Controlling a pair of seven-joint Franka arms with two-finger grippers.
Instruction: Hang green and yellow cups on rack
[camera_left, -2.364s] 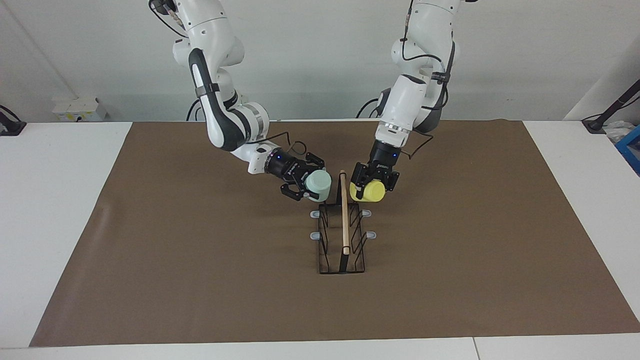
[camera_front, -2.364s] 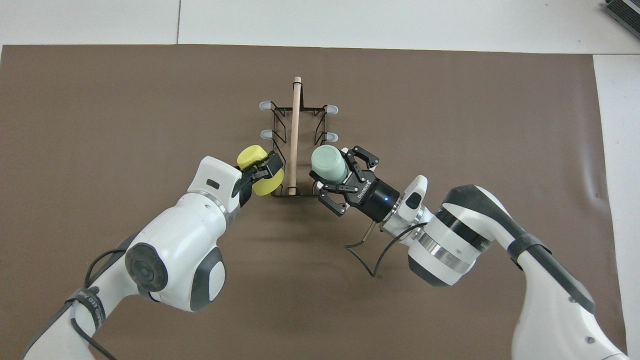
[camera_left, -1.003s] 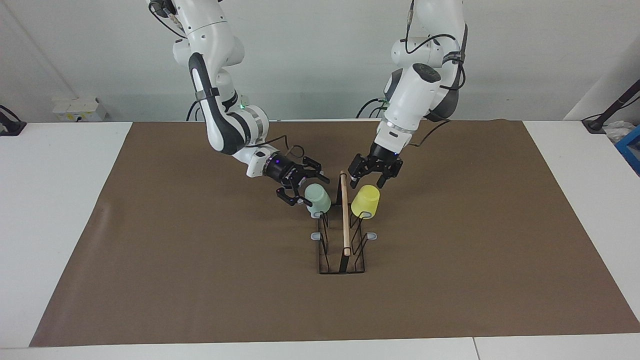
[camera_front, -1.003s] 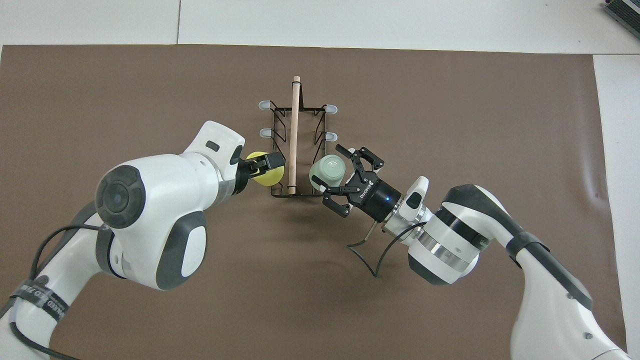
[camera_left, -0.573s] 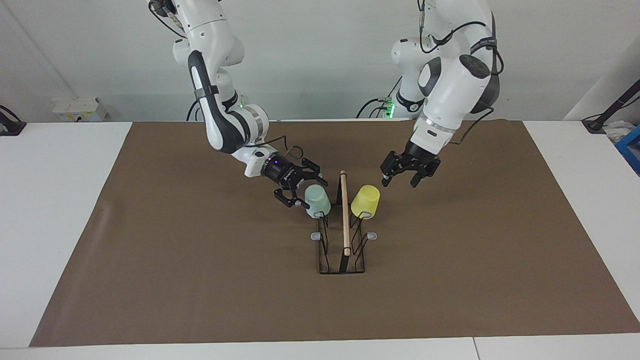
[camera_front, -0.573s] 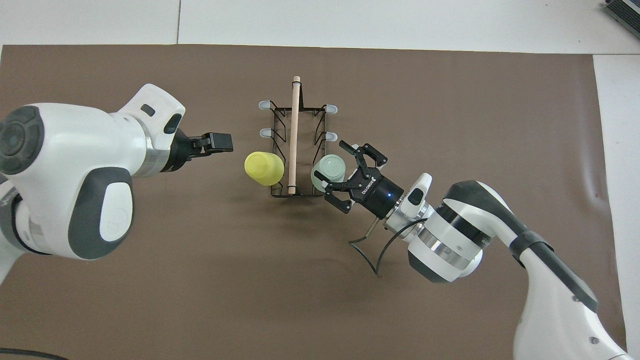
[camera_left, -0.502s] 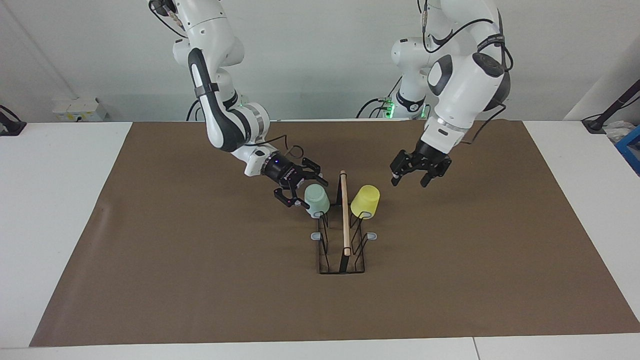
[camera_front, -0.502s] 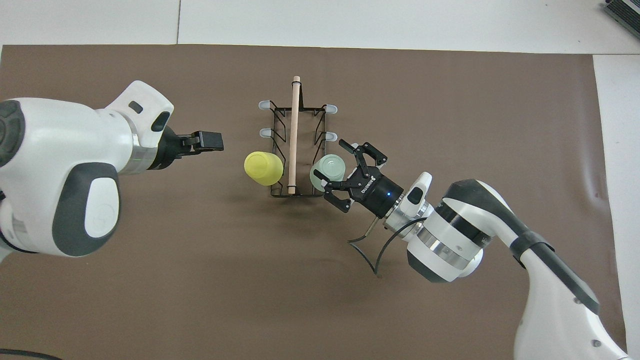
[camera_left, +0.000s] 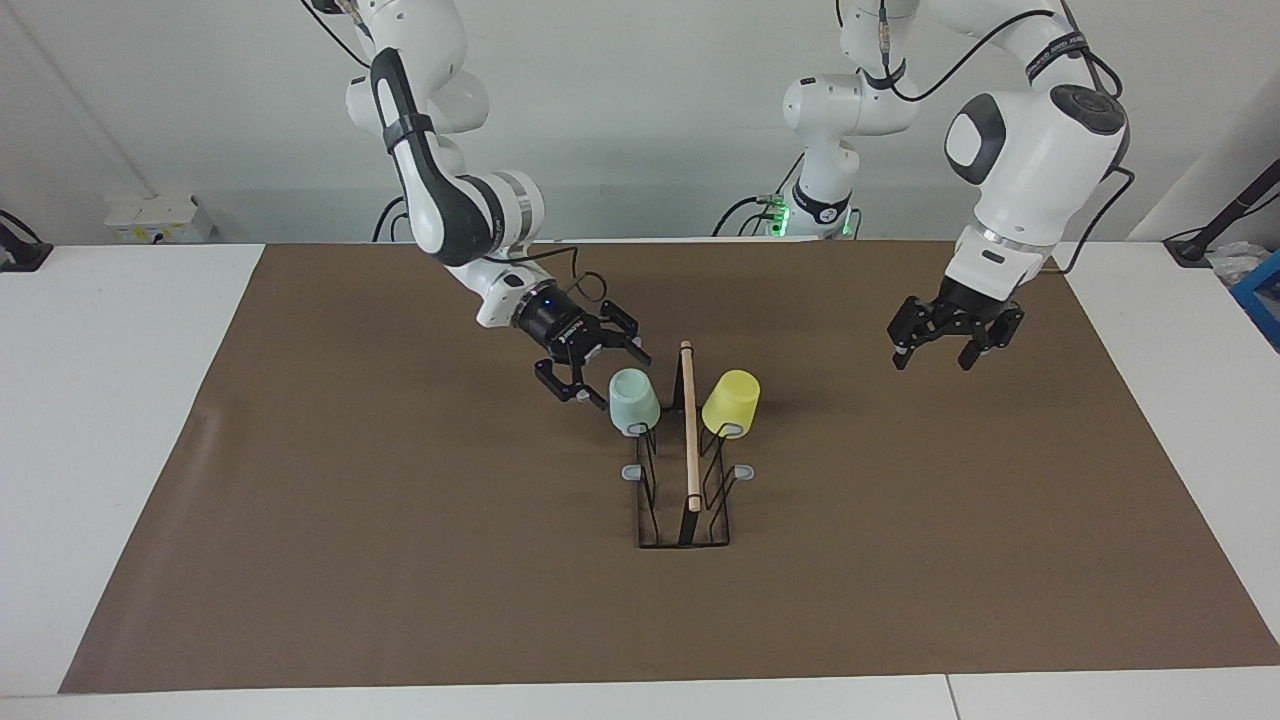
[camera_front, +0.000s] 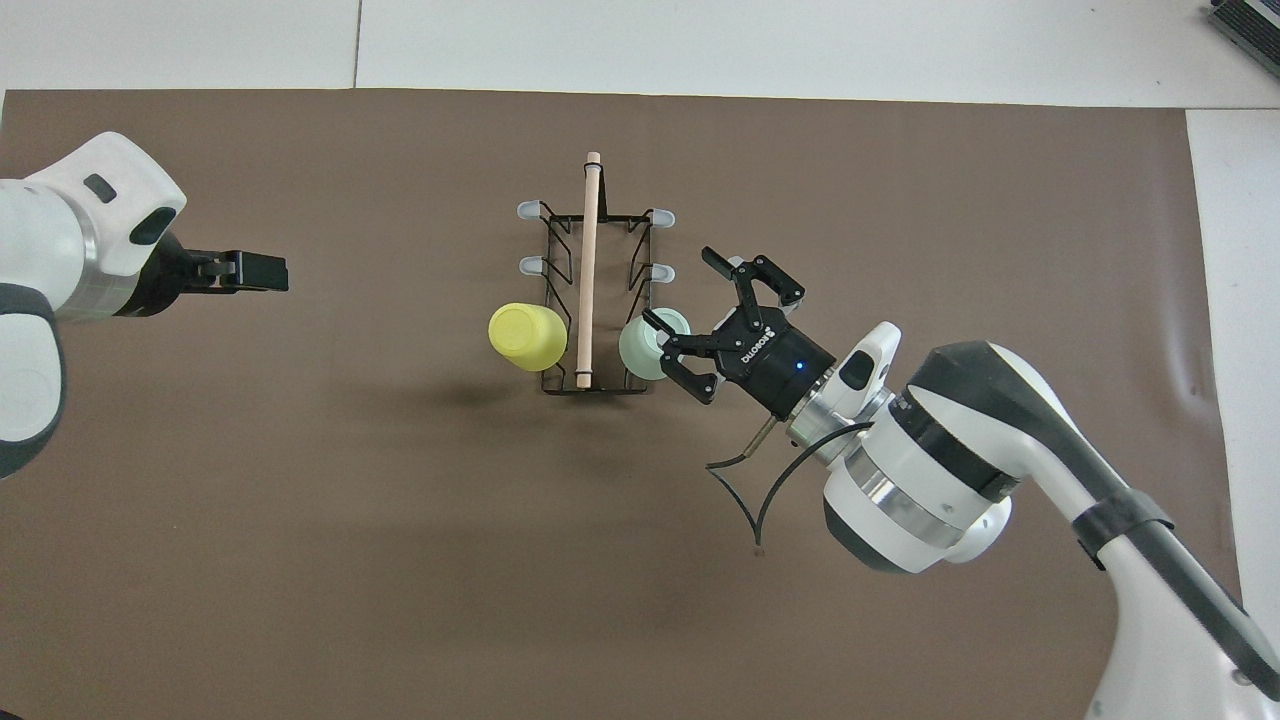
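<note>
At mid-tabletop both cups sit upside down on the rack (camera_left: 686, 470), the green cup (camera_left: 634, 400) just beside the right end effector (camera_left: 588, 366), fingers spread and empty, the yellow cup (camera_left: 731, 402) well apart from the left end effector (camera_left: 952, 343), likewise spread, toward the tabletop's edge.

Left gripper (camera_left: 943, 343) raised, jaws parted; right gripper (camera_left: 590, 368) likewise.
</note>
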